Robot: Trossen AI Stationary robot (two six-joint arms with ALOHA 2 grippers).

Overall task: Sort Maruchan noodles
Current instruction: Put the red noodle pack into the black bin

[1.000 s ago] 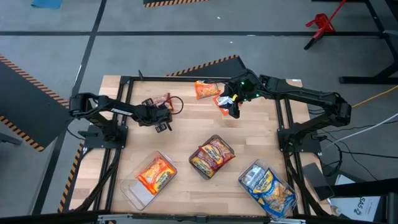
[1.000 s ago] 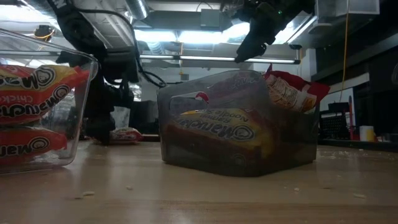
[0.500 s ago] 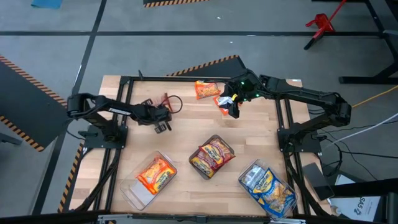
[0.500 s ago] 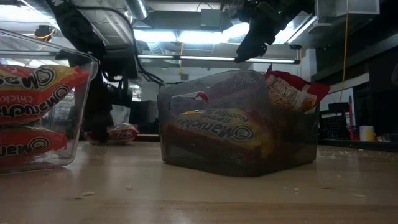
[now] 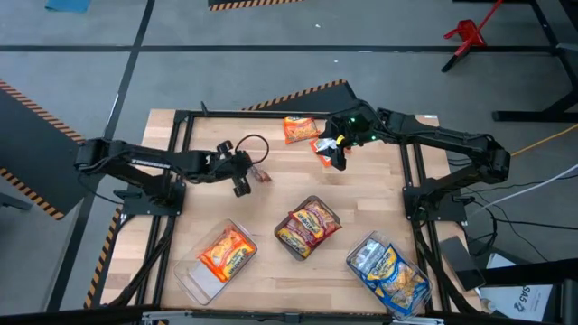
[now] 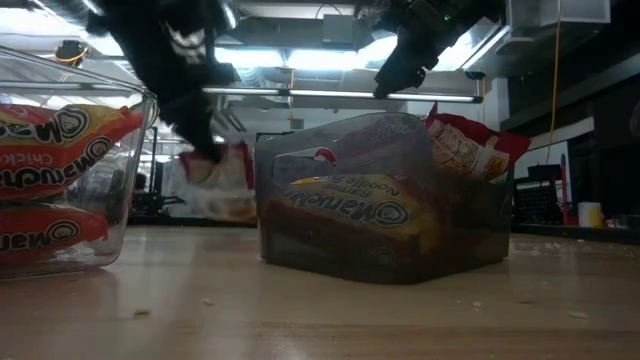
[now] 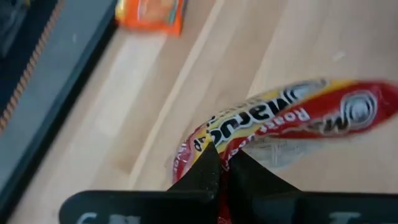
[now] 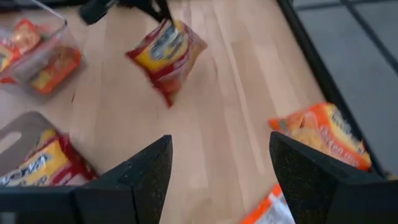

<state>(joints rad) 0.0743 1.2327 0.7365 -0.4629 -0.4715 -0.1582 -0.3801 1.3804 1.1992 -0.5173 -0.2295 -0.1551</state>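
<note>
My left gripper (image 5: 242,181) is shut on a dark red Maruchan packet (image 5: 259,175) and holds it above the table's left middle; the low view shows the packet (image 6: 225,180) in the air. My right gripper (image 5: 336,158) hangs open above the far right of the table, nothing between its fingers. Two orange packets (image 5: 300,129) (image 5: 323,147) lie flat on the wood by it. Three clear trays near the front hold orange (image 5: 226,251), dark red (image 5: 307,226) and blue-and-white packets (image 5: 388,271). My left gripper pinches the red packet's near end (image 7: 211,146) between its two fingers (image 7: 202,171). The fingers slant down from the table's left. The packet is lifted clear of the table and sticks out tilted beyond the fingertips (image 8: 166,53).
The black frame (image 5: 181,162) runs along the table's left, far and right sides. The trays stand in a row toward the near edge, the dark red one (image 6: 380,200) in the middle. Bare wood (image 5: 289,185) lies between the arms.
My left gripper has shut on the dark red packet and risen, tipping up and drawing a little toward the table's right. The packet, which lay flat on the wood at the far left, is now lifted clear.
</note>
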